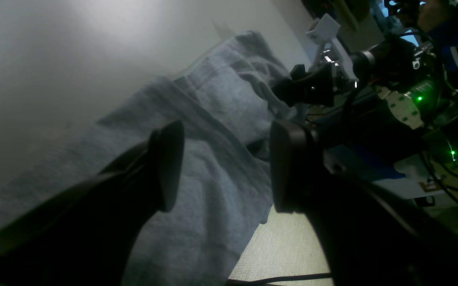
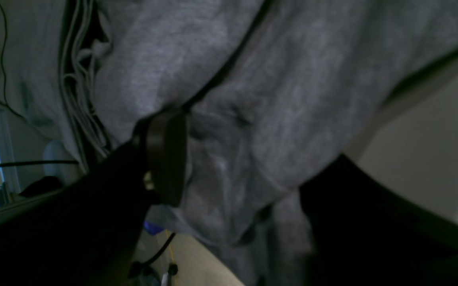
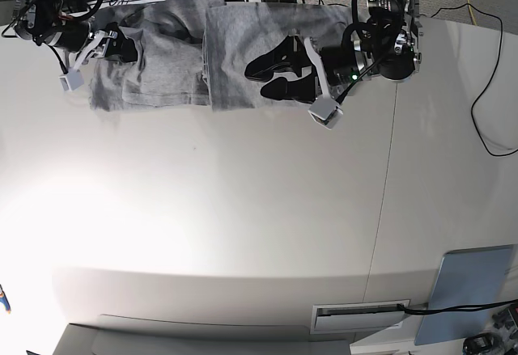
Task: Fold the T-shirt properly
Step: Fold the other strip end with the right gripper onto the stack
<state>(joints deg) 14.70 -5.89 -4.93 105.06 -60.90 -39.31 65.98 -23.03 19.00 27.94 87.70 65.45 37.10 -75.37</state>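
Here: T-shirt (image 3: pixel 174 64), grey, lying partly folded along the table's (image 3: pixel 243 226) far edge. Left gripper (image 3: pixel 271 78) partly open above it; right gripper (image 3: pixel 113 44) spread, empty, over its sleeve end.

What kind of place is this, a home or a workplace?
Probably a robotics lab or workshop: two robot arms work over a large white table, loose cables run across it, and a grey T-shirt lies as test material.

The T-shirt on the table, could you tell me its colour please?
Heather grey T-shirt, clearest in the base view.
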